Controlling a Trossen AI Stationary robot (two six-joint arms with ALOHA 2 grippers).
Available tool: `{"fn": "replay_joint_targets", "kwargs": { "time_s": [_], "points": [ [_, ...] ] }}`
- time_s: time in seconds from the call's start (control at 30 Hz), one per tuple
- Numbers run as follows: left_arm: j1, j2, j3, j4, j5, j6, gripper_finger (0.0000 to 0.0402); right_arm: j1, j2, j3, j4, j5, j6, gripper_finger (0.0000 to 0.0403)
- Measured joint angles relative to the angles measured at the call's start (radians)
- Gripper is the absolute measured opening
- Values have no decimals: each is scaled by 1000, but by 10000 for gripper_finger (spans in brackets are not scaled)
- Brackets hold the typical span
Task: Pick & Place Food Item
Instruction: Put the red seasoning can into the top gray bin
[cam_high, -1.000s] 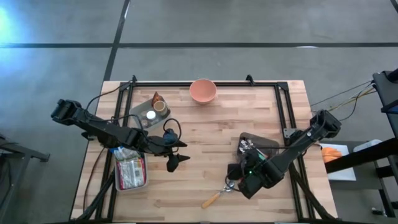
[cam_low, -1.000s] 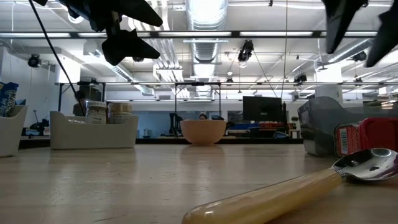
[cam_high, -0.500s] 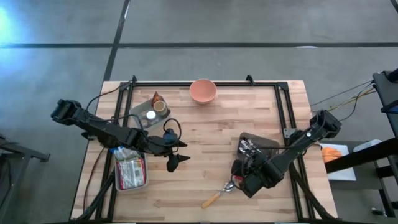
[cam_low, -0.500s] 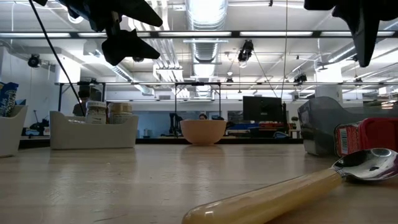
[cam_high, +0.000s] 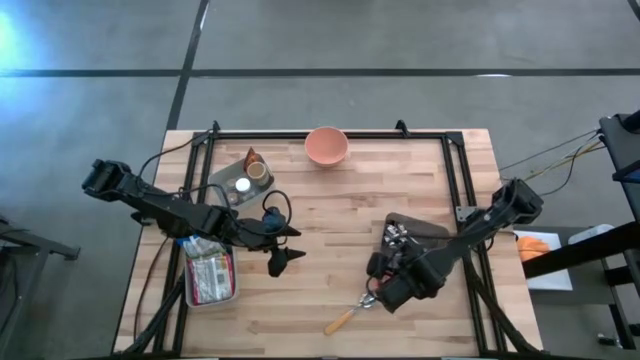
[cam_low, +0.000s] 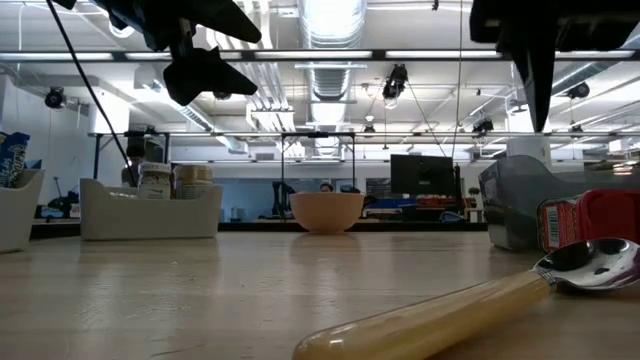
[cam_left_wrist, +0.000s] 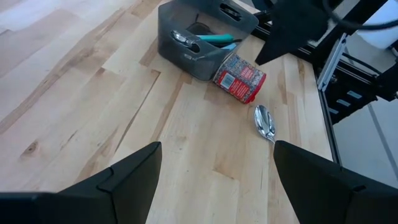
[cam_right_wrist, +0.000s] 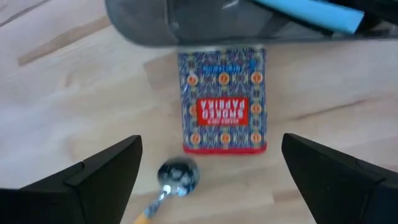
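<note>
Hovering over the worktop (cam_high: 330, 210), the right gripper (cam_high: 385, 292) spreads its fingers (cam_right_wrist: 102, 168) wide with nothing between them. Directly beneath it the paprika tin (cam_right_wrist: 222, 109) lies on its side, touching the wall of the grey bin (cam_left_wrist: 205, 34). The spoon (cam_left_wrist: 265, 123) rests just beside the tin's far end, bowl toward it. The left gripper (cam_high: 283, 245) hangs above the worktop's middle, fingers parted, holding nothing. A pink bowl (cam_high: 326, 145) sits at the far edge.
</note>
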Motion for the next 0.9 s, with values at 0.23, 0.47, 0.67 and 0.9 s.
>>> {"fn": "replay_joint_targets", "kwargs": {
  "time_s": [0.23, 0.47, 0.67, 0.9],
  "points": [
    [0, 0, 0, 0, 0, 0, 313, -28, 95, -1, -1, -7, -1, 380],
    [0, 0, 0, 0, 0, 0, 313, -38, 140, 1, -4, -41, -2, 380],
    [0, 0, 0, 0, 0, 0, 313, -40, 168, 1, -3, -43, -6, 380],
    [1, 0, 0, 0, 0, 0, 313, -42, 216, 1, -5, -43, -7, 380]
  ]
}}
